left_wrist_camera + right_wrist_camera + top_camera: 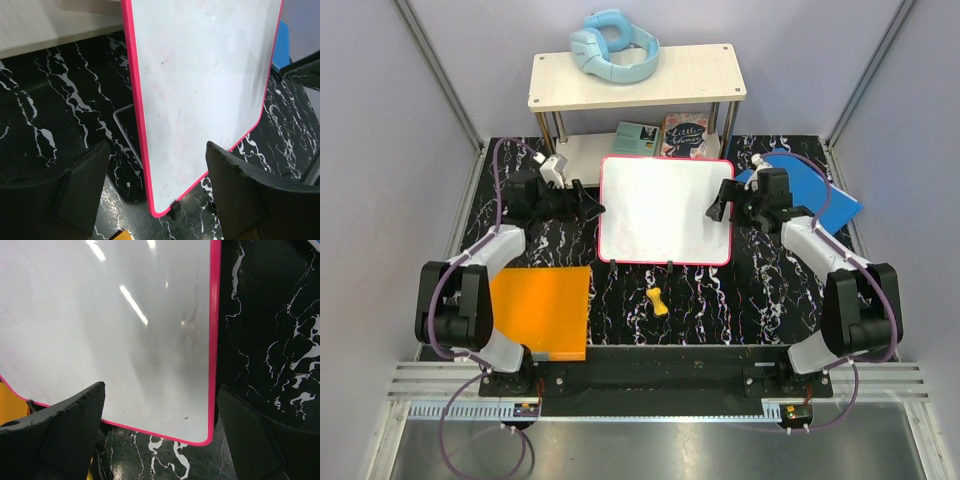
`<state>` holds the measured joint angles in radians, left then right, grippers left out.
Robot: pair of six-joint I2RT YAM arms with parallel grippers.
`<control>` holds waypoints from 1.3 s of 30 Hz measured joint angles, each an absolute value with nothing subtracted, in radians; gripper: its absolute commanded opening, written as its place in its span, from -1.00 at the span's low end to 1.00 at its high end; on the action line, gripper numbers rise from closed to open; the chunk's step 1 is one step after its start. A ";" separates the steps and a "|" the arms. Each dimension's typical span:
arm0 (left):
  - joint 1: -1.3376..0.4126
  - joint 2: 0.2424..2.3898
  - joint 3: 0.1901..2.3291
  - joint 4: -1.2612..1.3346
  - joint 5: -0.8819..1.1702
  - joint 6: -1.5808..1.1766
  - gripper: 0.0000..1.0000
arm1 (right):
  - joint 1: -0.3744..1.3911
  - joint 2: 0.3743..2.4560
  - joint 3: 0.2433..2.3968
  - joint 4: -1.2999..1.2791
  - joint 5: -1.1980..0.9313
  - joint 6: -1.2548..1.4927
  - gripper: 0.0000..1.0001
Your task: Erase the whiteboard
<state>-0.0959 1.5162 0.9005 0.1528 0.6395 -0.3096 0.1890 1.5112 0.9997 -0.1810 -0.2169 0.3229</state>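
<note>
Black marbled table point(720, 300) carries the whiteboard point(665, 208) at its middle, seemingly wiped bare, with the left claw point(592, 203) and right claw point(720, 200) both spread empty at its side edges, so erasing looks finished and the next move likely calls for bringing both claws further in over those edges.

The whiteboard point(665, 210) takes up the middle of the marbled mat point(720, 300). The left gripper point(590, 203) crowds its left edge and the right gripper point(720, 203) its right edge, closing off both sides. Just behind it stands the 2-tier shelf point(635, 78), whose legs and 2 books point(687, 135) block the far edge. The near side is roomier, a bare strip of mat between the board and the arm bases, broken only by a small yellow piece point(659, 301). The orange sheet point(542, 310) lies flat at near left. The blue sheet point(825, 200) lies flat at far right, partly under the right arm.
</note>
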 measured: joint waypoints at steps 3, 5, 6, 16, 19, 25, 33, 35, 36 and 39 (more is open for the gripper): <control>-0.093 1.542 0.900 0.162 0.672 -0.318 0.59 | 0.144 1.525 1.000 -0.150 -0.268 0.309 0.99; -0.092 1.561 0.901 0.168 0.688 -0.323 0.58 | 0.113 1.541 1.000 -0.133 -0.298 0.300 1.00; -0.091 1.569 0.901 0.172 0.695 -0.326 0.58 | 0.097 1.551 1.000 -0.125 -0.314 0.295 1.00; -0.091 1.608 0.902 0.187 0.738 -0.348 0.52 | 0.065 1.668 0.976 0.033 -0.581 0.258 0.99; -0.091 1.611 0.904 0.202 0.752 -0.353 0.46 | 0.065 1.688 0.969 0.065 -0.633 0.249 1.00; -0.091 1.650 0.916 0.224 0.773 -0.372 0.29 | 0.062 1.689 0.958 0.109 -0.694 0.242 0.97; -0.074 1.687 0.921 0.242 0.781 -0.393 -0.14 | 0.098 1.689 0.974 0.079 -0.716 0.226 0.77; -0.062 1.691 0.921 0.239 0.773 -0.392 -0.18 | 0.122 1.689 0.994 0.052 -0.697 0.216 0.76; -0.059 1.691 0.921 0.236 0.768 -0.392 -0.18 | 0.134 1.689 1.004 0.041 -0.690 0.214 0.77; -0.049 1.692 0.921 0.233 0.746 -0.387 -0.22 | 0.163 1.689 1.023 0.022 -0.665 0.210 0.79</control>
